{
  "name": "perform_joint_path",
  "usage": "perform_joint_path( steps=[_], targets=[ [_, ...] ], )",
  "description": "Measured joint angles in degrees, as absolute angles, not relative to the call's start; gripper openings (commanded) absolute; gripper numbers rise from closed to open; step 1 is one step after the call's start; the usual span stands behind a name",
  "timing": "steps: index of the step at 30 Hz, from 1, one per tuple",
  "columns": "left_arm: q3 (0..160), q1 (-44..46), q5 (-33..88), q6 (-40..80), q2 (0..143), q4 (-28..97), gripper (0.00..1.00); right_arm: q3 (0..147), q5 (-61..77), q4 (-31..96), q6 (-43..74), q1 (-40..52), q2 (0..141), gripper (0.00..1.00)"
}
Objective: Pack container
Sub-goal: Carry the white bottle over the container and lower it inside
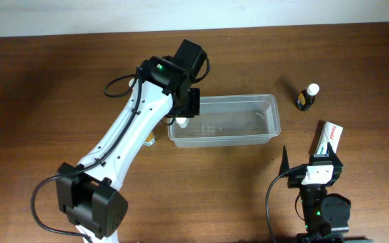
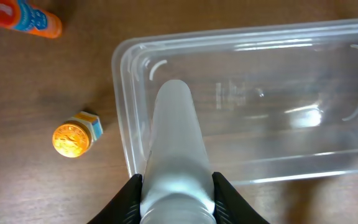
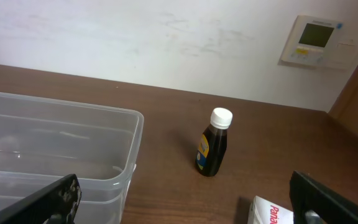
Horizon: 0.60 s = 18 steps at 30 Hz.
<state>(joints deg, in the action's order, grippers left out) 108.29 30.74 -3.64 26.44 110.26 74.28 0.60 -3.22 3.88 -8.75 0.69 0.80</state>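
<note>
container [image 2: 122, 112] clear | tube [image 2: 176, 149] frosted white | bottle [image 3: 213, 152] dark brown, white cap | table [image 1: 46, 81] brown

clear rectangular plastic container [image 1: 238, 121], rounded corners, upright, open-topped, on the brown table

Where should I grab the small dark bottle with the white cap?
Around the dark bottle's body, below the white cap, coming in level from the robot's side: it stands upright with open table on both sides, apart from the container.
</note>
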Motion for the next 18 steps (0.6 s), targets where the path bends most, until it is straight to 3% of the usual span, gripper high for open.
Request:
perform_joint_path(
  steps=[18],
  targets=[
    [108.2,30.7,-6.1,26.9,117.4,71.5,0.08,0.6,-3.2,3.9,-8.7,0.7,0.8,0.98]
  ],
)
